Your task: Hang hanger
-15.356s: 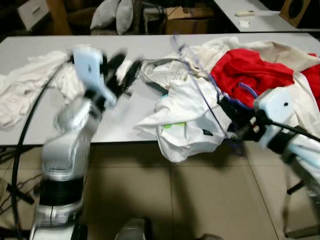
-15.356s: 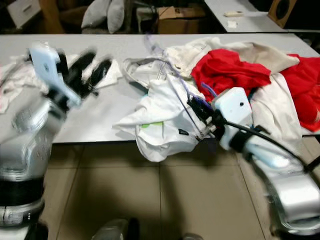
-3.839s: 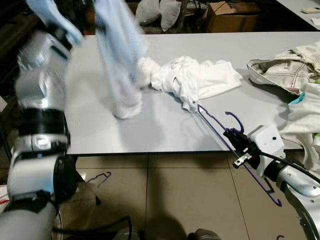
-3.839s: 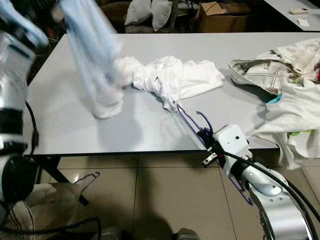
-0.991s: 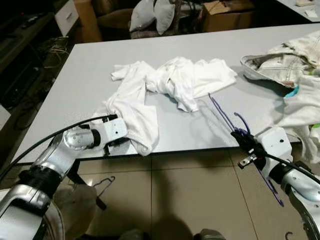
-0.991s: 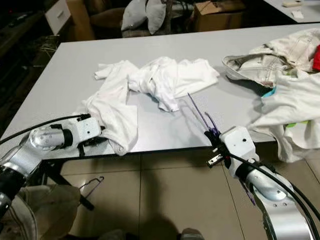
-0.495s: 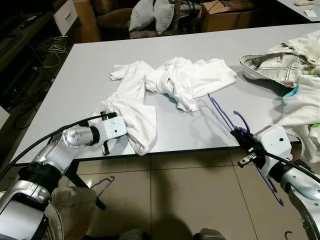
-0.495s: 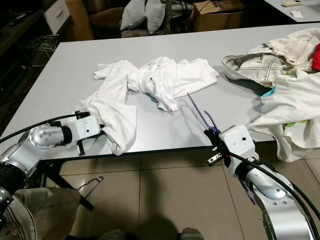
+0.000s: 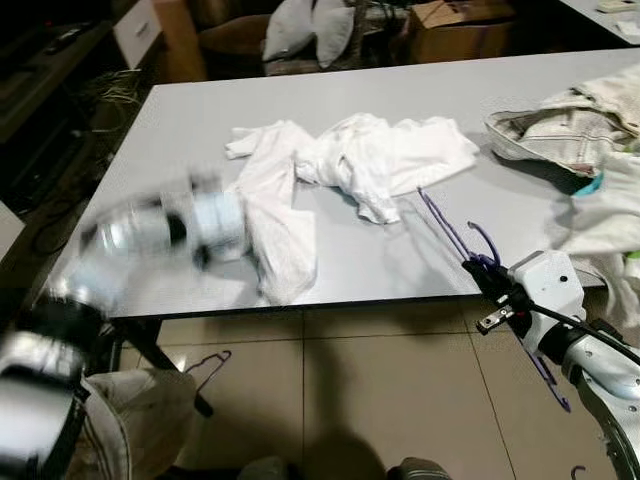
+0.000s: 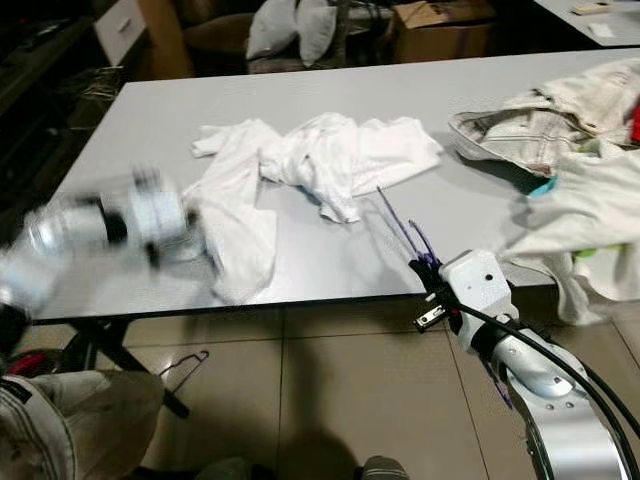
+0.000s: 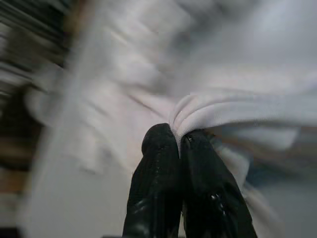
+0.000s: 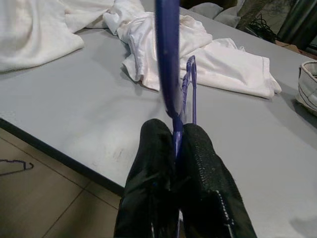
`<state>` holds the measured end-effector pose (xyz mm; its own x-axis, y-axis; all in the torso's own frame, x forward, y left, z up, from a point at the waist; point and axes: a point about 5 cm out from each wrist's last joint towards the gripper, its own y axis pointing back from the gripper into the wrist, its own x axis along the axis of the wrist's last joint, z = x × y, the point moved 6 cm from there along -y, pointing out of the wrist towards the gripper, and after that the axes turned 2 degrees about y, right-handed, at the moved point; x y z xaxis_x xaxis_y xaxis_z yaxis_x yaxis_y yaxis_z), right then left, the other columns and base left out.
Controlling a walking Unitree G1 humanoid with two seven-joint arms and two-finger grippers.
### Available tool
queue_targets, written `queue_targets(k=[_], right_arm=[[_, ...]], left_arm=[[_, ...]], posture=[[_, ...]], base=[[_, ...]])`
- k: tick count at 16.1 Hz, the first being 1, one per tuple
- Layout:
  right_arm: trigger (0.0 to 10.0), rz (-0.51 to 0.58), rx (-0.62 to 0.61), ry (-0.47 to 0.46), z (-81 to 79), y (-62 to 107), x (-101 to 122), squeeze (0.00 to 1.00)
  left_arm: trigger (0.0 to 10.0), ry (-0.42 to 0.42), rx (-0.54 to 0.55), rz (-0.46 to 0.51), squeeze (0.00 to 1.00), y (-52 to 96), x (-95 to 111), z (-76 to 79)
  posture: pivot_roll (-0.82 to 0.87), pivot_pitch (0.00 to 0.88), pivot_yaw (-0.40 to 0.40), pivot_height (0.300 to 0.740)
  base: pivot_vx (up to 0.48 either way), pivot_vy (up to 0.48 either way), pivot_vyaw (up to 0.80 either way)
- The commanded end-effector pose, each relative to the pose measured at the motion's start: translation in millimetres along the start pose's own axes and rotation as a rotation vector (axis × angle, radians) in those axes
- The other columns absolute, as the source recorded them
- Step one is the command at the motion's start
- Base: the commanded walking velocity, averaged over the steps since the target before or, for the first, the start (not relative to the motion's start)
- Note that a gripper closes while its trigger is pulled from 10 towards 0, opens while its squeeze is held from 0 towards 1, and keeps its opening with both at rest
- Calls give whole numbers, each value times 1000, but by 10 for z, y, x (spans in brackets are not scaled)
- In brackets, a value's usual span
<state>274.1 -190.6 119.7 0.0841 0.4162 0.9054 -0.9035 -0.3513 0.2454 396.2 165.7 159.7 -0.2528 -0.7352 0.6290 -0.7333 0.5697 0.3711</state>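
A purple wire hanger (image 9: pixel 450 228) slants up over the front edge of the grey table (image 9: pixel 190 120), and my right gripper (image 9: pixel 484 276) is shut on its middle. In the right wrist view both fingers (image 12: pixel 198 148) pinch the purple hanger (image 12: pixel 167 59). A crumpled white shirt (image 9: pixel 345 160) lies across the middle of the table. My left gripper (image 9: pixel 240 235), blurred by motion, is at the shirt's near end above the table's front left. In the left wrist view the left gripper (image 11: pixel 178 138) is shut on a fold of the white cloth (image 11: pixel 233 109).
Cream denim (image 9: pixel 545 130) and a white garment (image 9: pixel 605 215) draped over the edge lie at the table's right. A dark hanger (image 9: pixel 205 368) lies on the tiled floor under the left side. Cushions (image 9: pixel 310 30) and a cardboard box (image 9: pixel 460 25) stand behind the table.
My left arm has moved down and to the side and is now blurred, gripping the shirt's end. The right gripper and hanger have also moved down and to the side.
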Motion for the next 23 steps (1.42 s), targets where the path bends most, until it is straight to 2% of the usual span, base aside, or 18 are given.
queue_targets(k=[1,2,4,5,8,10,11,12,13,15,18,19,20,23], right_arm=[[10000,-21,7,-2,5,-12,-42,0],[10000,-19,7,-2,6,-23,-34,0],[10000,-18,6,-2,0,-19,-36,0],[10000,-20,6,-4,-4,-11,-46,0],[10000,-18,-3,-5,11,-6,-42,0],[10000,-20,-5,-4,10,4,-46,0],[10000,-20,-5,-4,8,7,-47,0],[10000,-21,-7,-3,11,15,-48,0],[10000,-15,-15,4,20,49,-32,0],[10000,14,7,6,-20,86,24,0],[10000,196,212,-119,-311,258,443,0],[10000,209,244,-121,-349,286,485,0],[10000,233,328,-122,-442,356,588,0],[10000,248,410,-132,-526,409,682,0]], left_arm=[[0,13,122,119,0,26,369,-357],[0,58,213,268,0,77,759,-625],[0,122,264,383,0,121,1022,-764],[0,181,231,400,0,55,1056,-698],[0,155,67,221,0,-246,711,-146],[0,139,-8,116,0,-357,490,148],[0,138,-20,101,0,-373,455,199],[3961,146,-92,82,0,-410,417,395],[0,225,-95,109,0,-455,485,446],[0,248,-39,90,0,-475,464,331],[0,278,94,76,0,-496,487,-26],[0,280,111,77,0,-503,506,-74],[0,282,172,84,0,-506,577,-241],[0,261,196,89,0,-508,626,-349]], posture=[[-137,0,113,740],[-138,0,116,740],[-139,0,117,740],[-141,0,122,740],[-152,0,130,740],[-158,0,133,740],[-158,0,133,740],[-176,0,146,740],[-186,0,153,740],[-194,0,160,740],[-215,0,172,740],[-215,0,172,740],[-219,0,168,740],[-219,0,161,740]], base=[[0,0,0],[0,0,0],[0,0,0],[0,0,0],[0,0,0],[0,0,0],[0,0,0],[0,0,0],[0,0,0],[0,0,0],[0,0,0],[0,0,0],[0,0,0],[0,0,0]])
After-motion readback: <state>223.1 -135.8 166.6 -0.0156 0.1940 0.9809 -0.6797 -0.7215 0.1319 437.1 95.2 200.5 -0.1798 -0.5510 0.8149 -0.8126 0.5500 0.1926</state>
